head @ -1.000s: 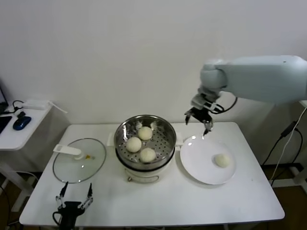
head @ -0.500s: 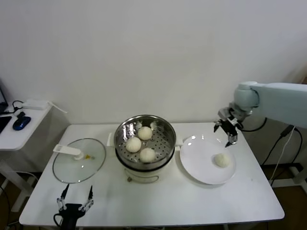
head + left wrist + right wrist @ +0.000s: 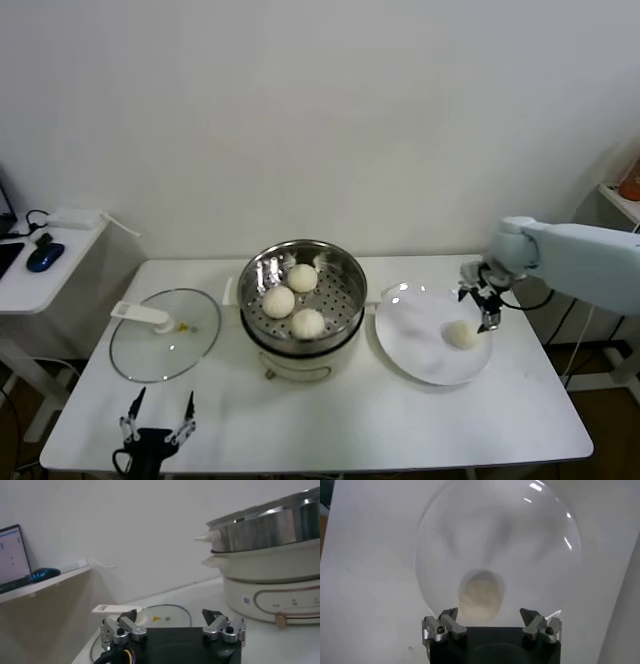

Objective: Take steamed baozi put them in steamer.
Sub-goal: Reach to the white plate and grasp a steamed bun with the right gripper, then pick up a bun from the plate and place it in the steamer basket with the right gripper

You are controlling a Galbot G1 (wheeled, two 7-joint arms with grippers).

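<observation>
Meanwhile, right tool [image 3: 482, 307] spread wide just above last baozi [image 3: 459, 335] on white plate [image 3: 415, 345]; three buns [image 3: 279, 301] in steamer [image 3: 345, 325]; left tool [image 3: 156, 415] open, parked low over surface [image 3: 380, 420].

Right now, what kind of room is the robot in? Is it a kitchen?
Probably a test room, not a real kitchen. A bare white table holds just a steamer, a plate and a glass lid, and a side desk has a computer mouse.
</observation>
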